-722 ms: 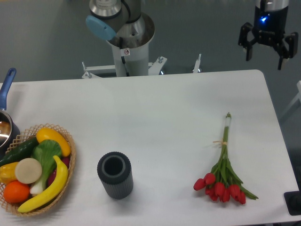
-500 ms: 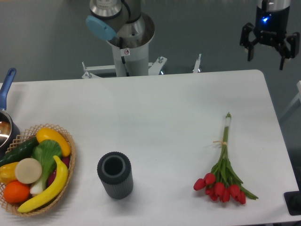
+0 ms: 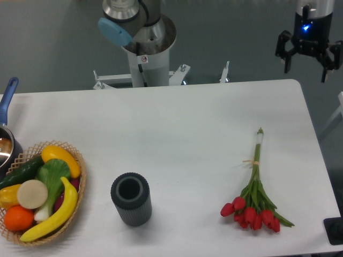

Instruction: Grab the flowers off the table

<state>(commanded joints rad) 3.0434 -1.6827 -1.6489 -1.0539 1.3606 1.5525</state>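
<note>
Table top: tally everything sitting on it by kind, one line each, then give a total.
Bunch of red tulips with green stems tied with tan string: 1
Dark grey ribbed cylindrical cup: 1
Woven wicker basket of colourful fruit and vegetables: 1
Blue-handled metal pot, partly cut off at the left edge: 1
Total: 4

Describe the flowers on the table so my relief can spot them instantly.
Start at the white table and go to its right side, far from the fruit basket and the dark ribbed cup. The flowers lie flat there, red heads toward the near edge. They are the only long thin thing, green stems tied with tan string.
</note>
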